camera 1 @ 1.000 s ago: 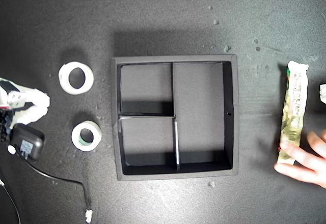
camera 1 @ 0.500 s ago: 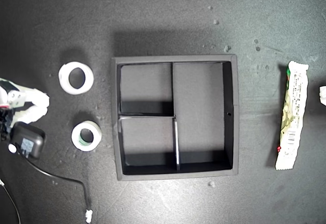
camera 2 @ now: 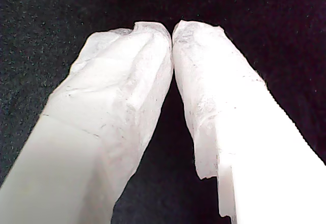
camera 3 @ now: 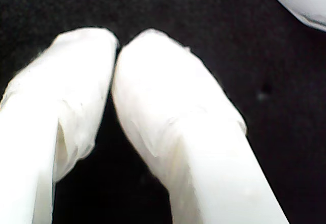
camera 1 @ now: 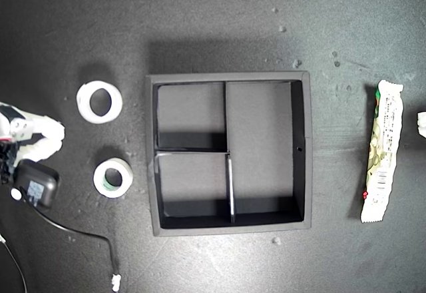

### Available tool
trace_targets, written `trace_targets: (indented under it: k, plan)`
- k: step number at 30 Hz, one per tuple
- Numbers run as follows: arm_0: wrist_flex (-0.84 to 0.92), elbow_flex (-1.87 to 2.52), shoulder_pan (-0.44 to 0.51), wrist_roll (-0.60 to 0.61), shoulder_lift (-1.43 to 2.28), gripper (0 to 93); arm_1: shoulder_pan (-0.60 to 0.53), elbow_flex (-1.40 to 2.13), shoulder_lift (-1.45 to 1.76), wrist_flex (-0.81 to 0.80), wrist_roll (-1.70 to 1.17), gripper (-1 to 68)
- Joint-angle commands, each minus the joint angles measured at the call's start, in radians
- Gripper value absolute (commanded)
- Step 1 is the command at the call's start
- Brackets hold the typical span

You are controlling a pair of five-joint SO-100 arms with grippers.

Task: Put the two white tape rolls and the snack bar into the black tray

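Note:
The black tray [camera 1: 301, 148] lies in the middle of the exterior view with all three compartments bare. Toward that view's left lie the all-white tape roll [camera 1: 99, 102] and, nearer the bottom, the tape roll with a greenish core [camera 1: 112, 177]. The snack bar [camera 1: 382, 151] lies lengthwise toward the exterior view's right, apart from the tray. My first gripper [camera 2: 172, 30] is shut over bare black surface, holding nothing. My second gripper [camera 3: 116, 46] is shut too, with nothing in it. A white padded arm tip [camera 1: 40, 138] shows at the exterior view's left edge; I cannot tell which arm it is.
A black power adapter [camera 1: 34, 186] with its cable [camera 1: 80, 233] lies below the padded tip in the exterior view. A scrap of white [camera 1: 421, 122] pokes in at that view's right edge. A white rounded edge [camera 3: 300, 0] shows in the second wrist view.
A person's hand that rested on the snack bar's lower end a second ago has left the view. The bar stays where it was left. Neither arm moved.

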Motion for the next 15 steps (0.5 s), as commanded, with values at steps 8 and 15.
trace_targets:
  k: [8, 15]
  plan:
    - [0.038, 0.063, 0.015, -0.014, 0.051, 0.2, -0.003, 0.012, -0.005, 0.008, 0.002, 0.0]
    - [0.038, 0.063, 0.017, -0.017, 0.051, 0.2, -0.006, 0.012, -0.005, 0.008, 0.002, -0.1]
